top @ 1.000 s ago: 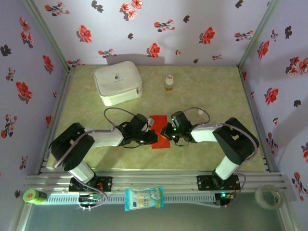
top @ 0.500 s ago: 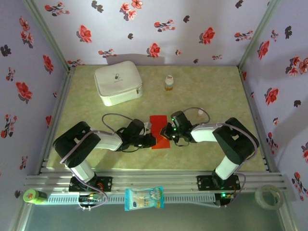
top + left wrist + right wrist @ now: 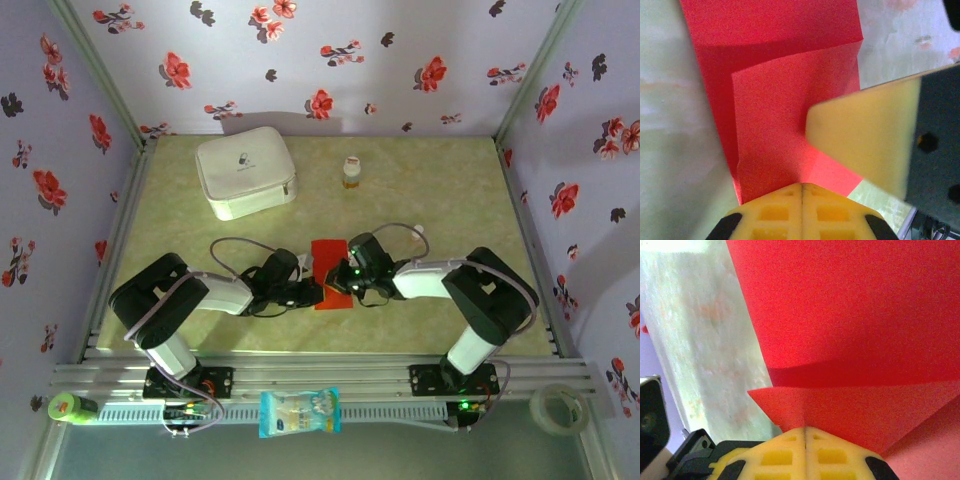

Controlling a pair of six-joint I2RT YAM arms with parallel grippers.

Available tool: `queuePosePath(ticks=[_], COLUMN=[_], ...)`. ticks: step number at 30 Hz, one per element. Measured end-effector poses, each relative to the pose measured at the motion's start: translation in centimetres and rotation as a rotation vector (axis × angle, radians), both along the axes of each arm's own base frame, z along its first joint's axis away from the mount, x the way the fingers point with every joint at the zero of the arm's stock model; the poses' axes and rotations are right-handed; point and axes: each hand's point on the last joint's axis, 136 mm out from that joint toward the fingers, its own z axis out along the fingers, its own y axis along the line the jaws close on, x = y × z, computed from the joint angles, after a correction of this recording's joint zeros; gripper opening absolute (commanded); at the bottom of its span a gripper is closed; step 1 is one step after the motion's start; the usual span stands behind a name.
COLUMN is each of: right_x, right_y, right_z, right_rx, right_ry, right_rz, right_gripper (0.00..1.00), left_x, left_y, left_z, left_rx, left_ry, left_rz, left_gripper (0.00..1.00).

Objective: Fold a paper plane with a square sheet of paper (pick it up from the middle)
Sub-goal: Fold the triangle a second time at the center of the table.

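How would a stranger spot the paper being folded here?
Look at the pale green table. Where the left gripper and right gripper meet near its middle lies the sheet of paper. It is bright red and partly folded, unlike the white case and small bottle behind.

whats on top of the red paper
The thin red square paper has its own folded flap lying on it, with the shut yellow left gripper and right gripper at its edges. The green table beneath is covered.

No readable text (case logo (image 3: 241, 160) blurred).
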Motion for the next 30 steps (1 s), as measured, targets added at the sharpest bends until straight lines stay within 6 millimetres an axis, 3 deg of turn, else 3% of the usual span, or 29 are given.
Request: queuePosePath(ticks=[7,19,25,30], right_x=[0.0,4.1,3.9,2.5], right_y=[-0.4,-4.3,-4.1,-2.9], right_z=[-1.0,-0.9,-0.9,-0.9], right_rx=[-0.012,-0.016,-0.013,-0.003], right_ry=[0.019,-0.013,-0.014,-0.014], right_rz=[-0.008,-0.144,-0.123,-0.076], right_gripper=[0.0,0.01,0.02,0.02], left_x=[-0.2,-0.2,-1.2,-0.8], left_y=[0.3,0.4,1.8,1.6], left_z=[0.0,-0.1,0.3,2.6], left_rx=[0.014,0.024,0.07,0.059], left_ry=[0.008,0.013,0.039,0.012], left_rz=[0.001,0.004,0.014,0.016], left_gripper=[0.0,0.0,0.0,0.0])
